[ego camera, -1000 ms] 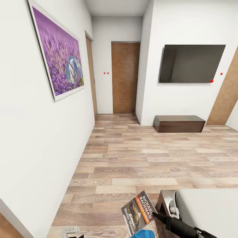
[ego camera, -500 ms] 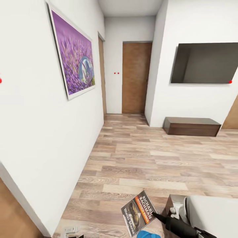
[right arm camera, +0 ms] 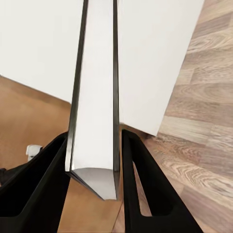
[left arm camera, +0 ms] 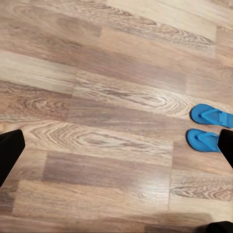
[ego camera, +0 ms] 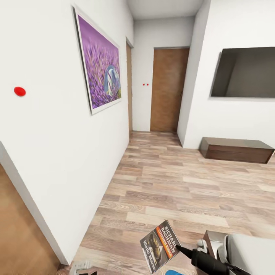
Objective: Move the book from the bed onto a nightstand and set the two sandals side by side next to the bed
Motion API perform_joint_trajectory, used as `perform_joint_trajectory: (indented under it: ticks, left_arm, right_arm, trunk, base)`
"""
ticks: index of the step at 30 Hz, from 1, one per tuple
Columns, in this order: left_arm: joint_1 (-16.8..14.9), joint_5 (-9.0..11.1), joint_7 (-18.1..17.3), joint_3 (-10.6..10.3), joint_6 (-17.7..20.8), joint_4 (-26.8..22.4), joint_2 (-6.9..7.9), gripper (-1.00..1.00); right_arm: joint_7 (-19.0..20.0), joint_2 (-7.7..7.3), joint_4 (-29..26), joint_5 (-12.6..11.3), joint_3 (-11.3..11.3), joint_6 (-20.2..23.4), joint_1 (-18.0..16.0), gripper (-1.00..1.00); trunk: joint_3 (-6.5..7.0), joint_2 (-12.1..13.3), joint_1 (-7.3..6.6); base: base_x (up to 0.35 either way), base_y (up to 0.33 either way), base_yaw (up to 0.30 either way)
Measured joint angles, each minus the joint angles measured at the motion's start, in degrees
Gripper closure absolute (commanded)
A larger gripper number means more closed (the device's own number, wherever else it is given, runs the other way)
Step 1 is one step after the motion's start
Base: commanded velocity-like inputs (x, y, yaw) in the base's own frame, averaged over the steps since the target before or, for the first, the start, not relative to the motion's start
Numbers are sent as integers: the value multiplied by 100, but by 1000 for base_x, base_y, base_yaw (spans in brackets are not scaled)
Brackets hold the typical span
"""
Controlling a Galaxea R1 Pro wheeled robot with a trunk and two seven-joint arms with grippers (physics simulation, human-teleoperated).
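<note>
Right gripper (right arm camera: 94, 160) is clamped on the book (ego camera: 160, 245) – fingers either side of its pages, cover tilted up over the wood floor (ego camera: 172, 183) – while the left gripper (left arm camera: 116, 145), fingers spread apart, hangs above the two sandals (left arm camera: 209, 127) lying side by side.

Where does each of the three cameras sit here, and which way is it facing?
Head view: on the robot's head, facing down a hallway past the purple picture; right hand holds the book.
Left wrist view: on the left arm, facing the floor and two sandals.
Right wrist view: on the right arm, looking along fingers clamping the book.
Shared: head and right wrist views show the book.
</note>
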Motion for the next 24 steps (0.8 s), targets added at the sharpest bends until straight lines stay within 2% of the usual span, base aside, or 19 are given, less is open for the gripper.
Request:
perform_joint_trajectory:
  ticks: [8,24]
  left_arm:
    - [-2,-2,1,0,4,2,-1,-100]
    - [-2,-6,1,0,0,2,-1,-100]
  right_arm:
    - [0,-1,0,0,10,0,1,100]
    - [-13,-16,7,0,-3,-24,1,100]
  trunk:
    - [0,0,-1]
    - [0,0,0]
  base:
    - [80,176,103]
    - [19,19,2]
